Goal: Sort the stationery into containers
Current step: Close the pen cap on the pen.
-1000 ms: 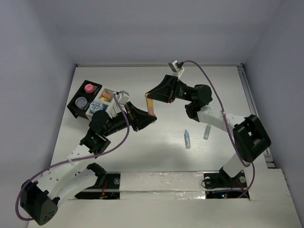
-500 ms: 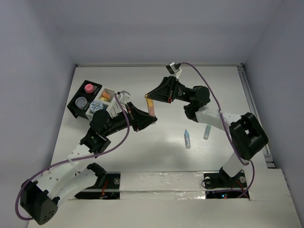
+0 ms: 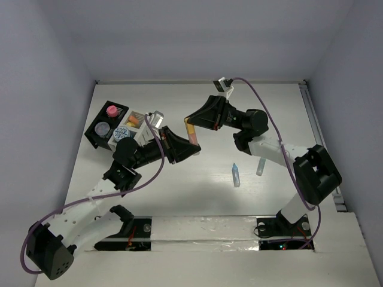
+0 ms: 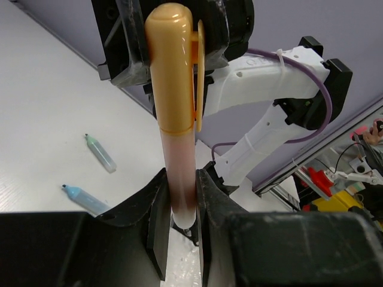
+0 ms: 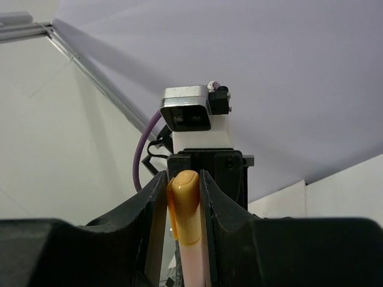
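An orange-capped highlighter with a pale pink barrel [image 3: 191, 131] hangs in the air between both grippers, above the middle of the table. My left gripper [image 3: 194, 145] is shut on the bottom of its barrel [image 4: 179, 179]. My right gripper [image 3: 189, 121] is shut on its orange cap [image 5: 188, 209]. A blue stick [image 3: 236, 175] and a green stick [image 3: 261, 166] lie on the table to the right; both show in the left wrist view, the blue stick [image 4: 84, 198] nearer than the green stick [image 4: 100, 153]. The black ribbed tray [image 3: 91, 136] and the white box [image 3: 141, 113] stand at the far left.
The tray holds a pink tub [image 3: 111, 110] and a grey-lidded tub [image 3: 103, 127]. A blue-lidded tub [image 3: 121, 133] and orange and yellow pieces [image 3: 133, 121] sit in the white box. A metal rail [image 3: 323, 149] runs along the table's right edge.
Both grippers have stayed on the highlighter. It has shifted very slightly right and away, and the left wrist has risen a little.
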`<control>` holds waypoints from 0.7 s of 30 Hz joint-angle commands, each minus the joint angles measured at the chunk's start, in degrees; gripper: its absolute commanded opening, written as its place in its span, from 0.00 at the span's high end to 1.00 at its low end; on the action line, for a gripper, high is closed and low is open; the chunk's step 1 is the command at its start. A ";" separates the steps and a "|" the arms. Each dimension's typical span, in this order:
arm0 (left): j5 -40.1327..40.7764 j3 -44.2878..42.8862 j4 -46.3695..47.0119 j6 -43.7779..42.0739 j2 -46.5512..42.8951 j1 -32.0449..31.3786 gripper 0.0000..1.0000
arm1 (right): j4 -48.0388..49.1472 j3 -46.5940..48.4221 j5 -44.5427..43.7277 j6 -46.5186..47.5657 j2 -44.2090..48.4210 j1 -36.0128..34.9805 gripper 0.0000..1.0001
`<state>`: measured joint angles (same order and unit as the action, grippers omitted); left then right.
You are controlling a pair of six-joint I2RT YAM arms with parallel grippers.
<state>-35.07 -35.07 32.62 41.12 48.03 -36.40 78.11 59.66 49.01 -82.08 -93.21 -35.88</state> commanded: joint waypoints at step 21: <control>5.72 -20.74 0.86 -7.90 -2.33 0.28 1.00 | -33.77 -15.62 5.31 38.00 17.69 -4.54 1.00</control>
<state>-38.09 -45.89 14.20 34.72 46.39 -37.41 68.10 48.47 41.01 -60.82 -76.31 -35.99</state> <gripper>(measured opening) 0.149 0.302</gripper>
